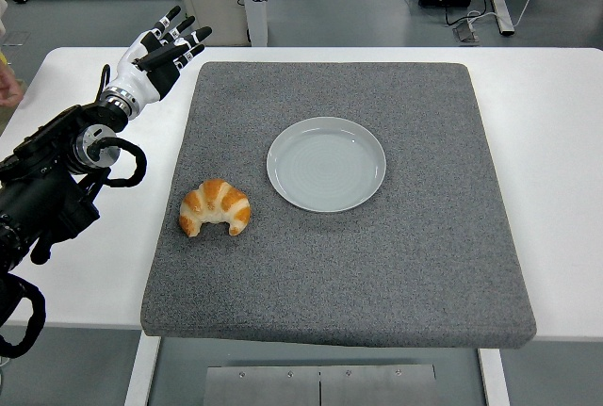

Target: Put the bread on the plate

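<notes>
- Bread [216,207]: 1 golden croissant, curved with both tips toward the table's near edge, lying on the left part of the grey mat, untouched by any hand.
- Plate [327,164]: 1 round pale grey-blue plate, near the mat's centre, up and to the right of the croissant; a strip of bare mat separates the 2 items.
- Left hand [164,54]: white and black, 5 fingers extended and loosely spread, holding nothing; it hovers at the mat's far-left corner, well apart from the croissant. Its black arm enters from the left edge with a looped cable at the wrist.
- Mat [396,274]: 1 grey textured pad, roughly square, covering most of the table; its near edge reaches the table's front edge. The right third and the whole near strip are unoccupied.
- Table [556,189]: white, with bare margins showing left, right and beyond the mat.
- Room: grey floor behind the table, white table legs, black cables and a dark box at top right.
- Person: part of a hand [9,88] at the far left edge.
</notes>
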Tool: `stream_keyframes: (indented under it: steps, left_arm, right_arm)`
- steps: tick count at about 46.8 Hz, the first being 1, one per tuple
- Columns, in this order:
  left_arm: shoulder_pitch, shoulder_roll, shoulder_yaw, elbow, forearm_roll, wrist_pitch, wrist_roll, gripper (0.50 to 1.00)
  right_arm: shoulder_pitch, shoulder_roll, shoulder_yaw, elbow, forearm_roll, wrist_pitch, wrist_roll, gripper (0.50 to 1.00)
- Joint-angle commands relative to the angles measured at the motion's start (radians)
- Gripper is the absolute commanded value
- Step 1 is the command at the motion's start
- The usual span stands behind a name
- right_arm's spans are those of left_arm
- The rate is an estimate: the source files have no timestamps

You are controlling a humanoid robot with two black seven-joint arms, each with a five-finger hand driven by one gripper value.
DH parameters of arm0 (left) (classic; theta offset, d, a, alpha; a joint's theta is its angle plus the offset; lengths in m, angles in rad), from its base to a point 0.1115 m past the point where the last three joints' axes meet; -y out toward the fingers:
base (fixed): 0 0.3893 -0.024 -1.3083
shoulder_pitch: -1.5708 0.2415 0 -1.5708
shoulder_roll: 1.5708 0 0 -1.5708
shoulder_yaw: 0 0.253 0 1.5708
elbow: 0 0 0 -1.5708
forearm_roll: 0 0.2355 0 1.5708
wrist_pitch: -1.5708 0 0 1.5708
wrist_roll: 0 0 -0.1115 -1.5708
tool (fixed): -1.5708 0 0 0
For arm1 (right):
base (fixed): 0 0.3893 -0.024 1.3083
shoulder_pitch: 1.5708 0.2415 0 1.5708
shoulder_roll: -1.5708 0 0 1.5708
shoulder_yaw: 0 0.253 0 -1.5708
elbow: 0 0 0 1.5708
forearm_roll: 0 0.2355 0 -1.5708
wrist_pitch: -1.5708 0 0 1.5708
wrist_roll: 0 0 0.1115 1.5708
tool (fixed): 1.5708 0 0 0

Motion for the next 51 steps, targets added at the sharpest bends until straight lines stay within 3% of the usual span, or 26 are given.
stream_keyframes:
  steps: [1, 30, 39, 44, 51]
  left_arm:
    - [-0.002, 0.003, -0.002, 0.0, 0.0, 0.0, -0.002, 0.972]
    - [-0.019, 0.01, -0.005, -0.003, -0.008, -0.021, -0.005, 0.972]
    - [-0.029, 0.046, -0.003, -0.014, 0.0, -0.026, -0.012, 0.972]
    - [-0.034, 0.077, -0.002, -0.075, -0.002, -0.037, 0.0, 0.972]
    - [-0.022, 0.16, 0.003, -0.256, 0.01, -0.005, -0.005, 0.972]
  right_arm:
    - [0.0, 0.0, 0.0, 0.001, 0.0, -0.001, 0.0, 1.0]
    - [0.0, 0.0, 0.0, 0.0, 0.0, -0.001, 0.0, 1.0]
    - [0.0, 0.0, 0.0, 0.0, 0.0, -0.001, 0.0, 1.0]
    - [0.0, 0.0, 0.0, 0.0, 0.0, 0.001, 0.0, 1.0]
    - [0.0, 0.0, 0.0, 0.0, 0.0, 0.001, 0.0, 1.0]
